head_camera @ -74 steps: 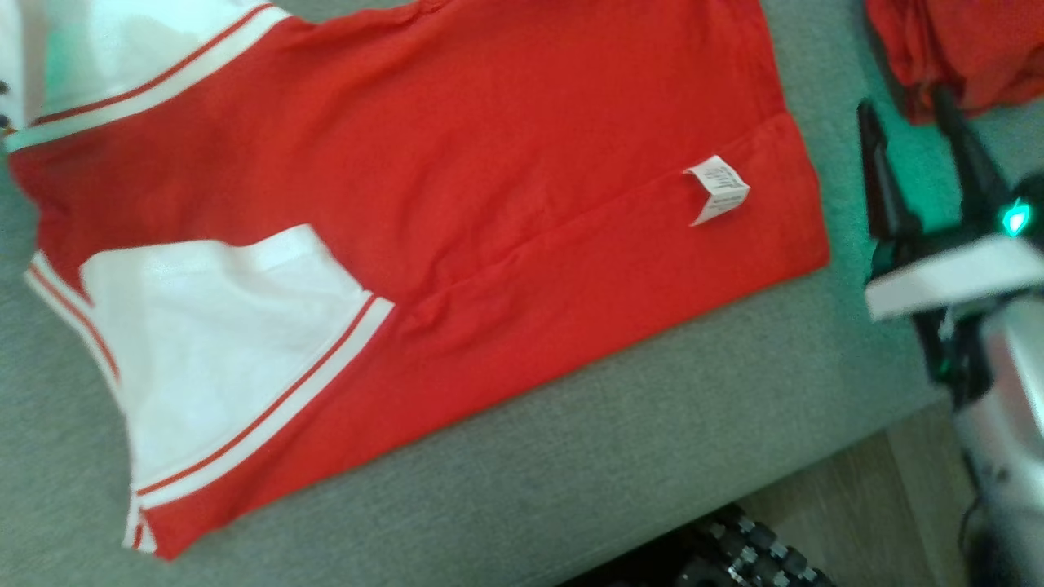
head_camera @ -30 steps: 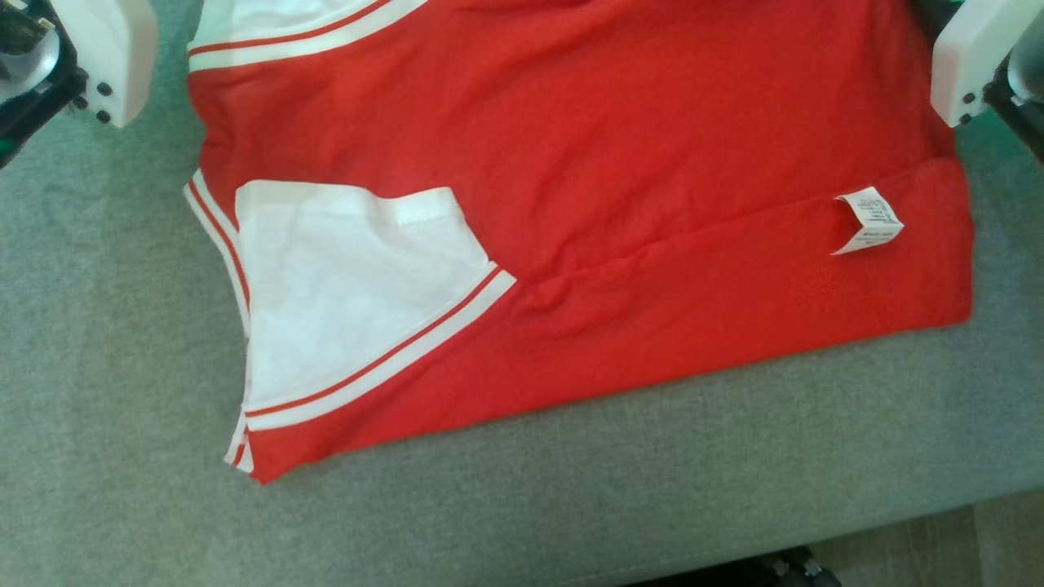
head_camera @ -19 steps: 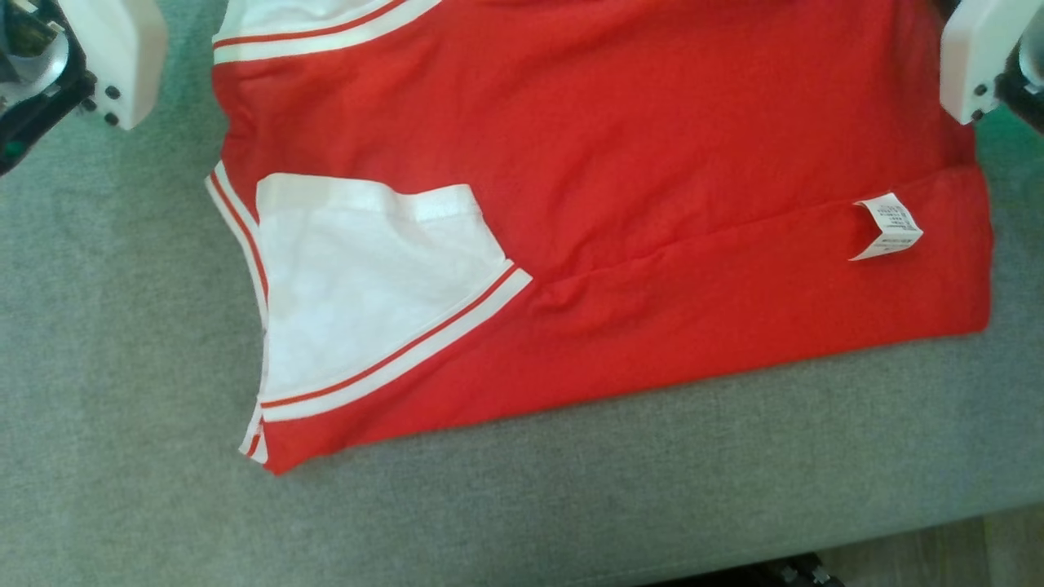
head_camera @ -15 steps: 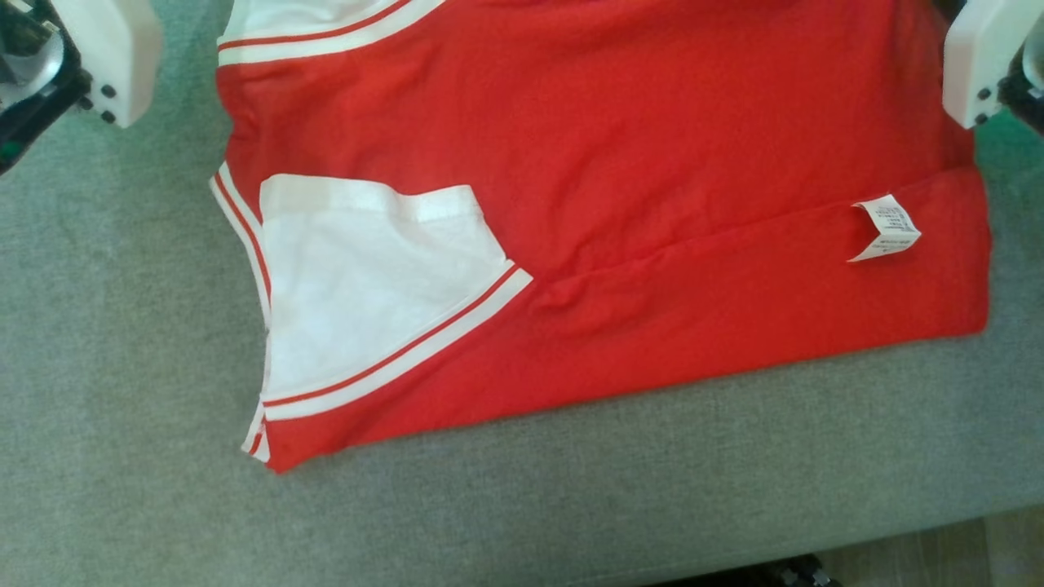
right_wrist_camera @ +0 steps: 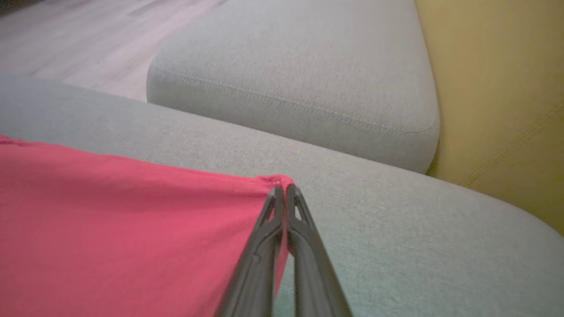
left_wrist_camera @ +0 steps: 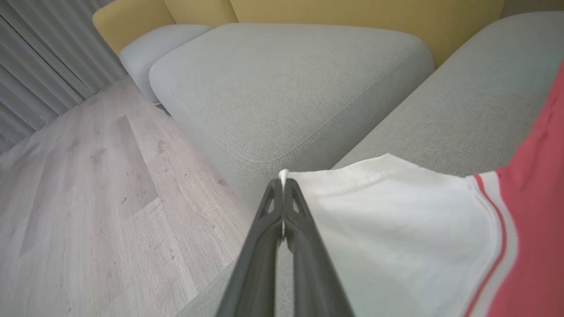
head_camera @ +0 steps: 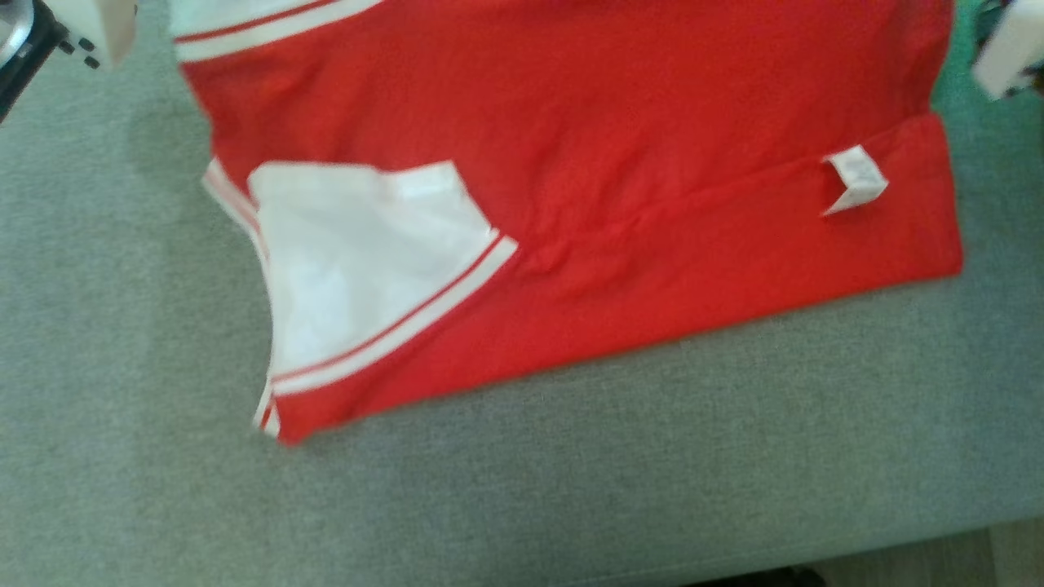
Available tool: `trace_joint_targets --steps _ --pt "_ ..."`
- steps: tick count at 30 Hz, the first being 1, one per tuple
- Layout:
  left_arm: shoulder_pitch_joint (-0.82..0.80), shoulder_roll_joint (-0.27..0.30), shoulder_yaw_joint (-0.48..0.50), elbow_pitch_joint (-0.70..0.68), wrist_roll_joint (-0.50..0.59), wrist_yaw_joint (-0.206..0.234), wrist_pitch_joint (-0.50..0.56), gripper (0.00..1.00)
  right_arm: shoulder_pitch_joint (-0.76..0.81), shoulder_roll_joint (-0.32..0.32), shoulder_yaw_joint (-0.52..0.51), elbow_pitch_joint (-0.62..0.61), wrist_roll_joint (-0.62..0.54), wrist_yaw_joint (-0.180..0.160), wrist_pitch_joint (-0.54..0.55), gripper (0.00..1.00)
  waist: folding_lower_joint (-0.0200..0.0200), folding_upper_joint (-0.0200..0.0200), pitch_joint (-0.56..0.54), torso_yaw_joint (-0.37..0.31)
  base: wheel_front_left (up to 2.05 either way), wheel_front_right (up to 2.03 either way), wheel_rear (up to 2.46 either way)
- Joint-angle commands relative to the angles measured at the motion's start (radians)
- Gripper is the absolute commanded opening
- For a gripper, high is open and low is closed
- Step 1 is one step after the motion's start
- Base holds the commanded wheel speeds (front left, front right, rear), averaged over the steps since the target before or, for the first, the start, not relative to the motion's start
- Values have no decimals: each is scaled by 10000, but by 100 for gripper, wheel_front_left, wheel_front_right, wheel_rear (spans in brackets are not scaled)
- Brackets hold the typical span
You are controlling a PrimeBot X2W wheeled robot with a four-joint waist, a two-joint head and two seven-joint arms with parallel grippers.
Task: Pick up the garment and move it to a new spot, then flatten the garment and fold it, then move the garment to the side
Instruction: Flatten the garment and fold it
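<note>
Newly closed, the right pincer (right_wrist_camera: 282, 190) pinches the far-right hem corner of the red T-shirt (head_camera: 587, 114), the left pincer (left_wrist_camera: 283, 182) clamps its far-left white sleeve (left_wrist_camera: 387, 211), long axis running left-to-right between them on the grey sofa cushion (head_camera: 571, 489).

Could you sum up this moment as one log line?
shirt: lying on sofa | left gripper: shut on white sleeve | right gripper: shut on red corner

Head view motion-blurred; wrist views sharp, edges bowed; soft even light.
</note>
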Motion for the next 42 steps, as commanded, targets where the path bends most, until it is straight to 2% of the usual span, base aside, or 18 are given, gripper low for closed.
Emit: trace_joint_targets --steps 1,7,12,17,22,29,35,42 --pt "-461 344 568 -61 69 126 -224 0 296 -527 -207 -8 224 -4 -280 0 0 0 -130 95 0 0 0" --pt "275 388 532 -233 -107 133 -982 0 1122 -1099 -343 -329 798 -4 -889 0 0 0 -614 384 0 0 0" --pt "1417 695 405 -946 -275 431 -1530 0 2006 -1443 -456 -592 1054 -4 -1259 0 0 0 -1042 666 0 0 0" --pt "2817 1122 192 -1962 -450 973 -1952 0 2913 -1549 -751 -625 1114 -4 -1504 0 0 0 -1443 840 0 0 0" --pt "4244 1482 -65 -3021 -486 1750 -2469 0 3968 -1554 -1310 -628 1024 -4 -1612 0 0 0 -1866 978 0 0 0" --pt "5729 1804 -384 -4066 -663 2601 -2811 0 5597 -1574 -2661 -1099 495 -4 -1628 0 0 0 -2140 1075 0 0 0" --pt "6480 1881 -521 -4570 -750 3159 -3058 0 6988 -1498 -4021 -1648 -230 -4 -1629 0 0 0 -2255 1139 0 0 0" --pt "7153 1769 -679 -4639 -974 3496 -3253 0 8311 -1329 -5030 -2077 -818 -4 -1630 0 0 0 -2364 1141 0 0 0"
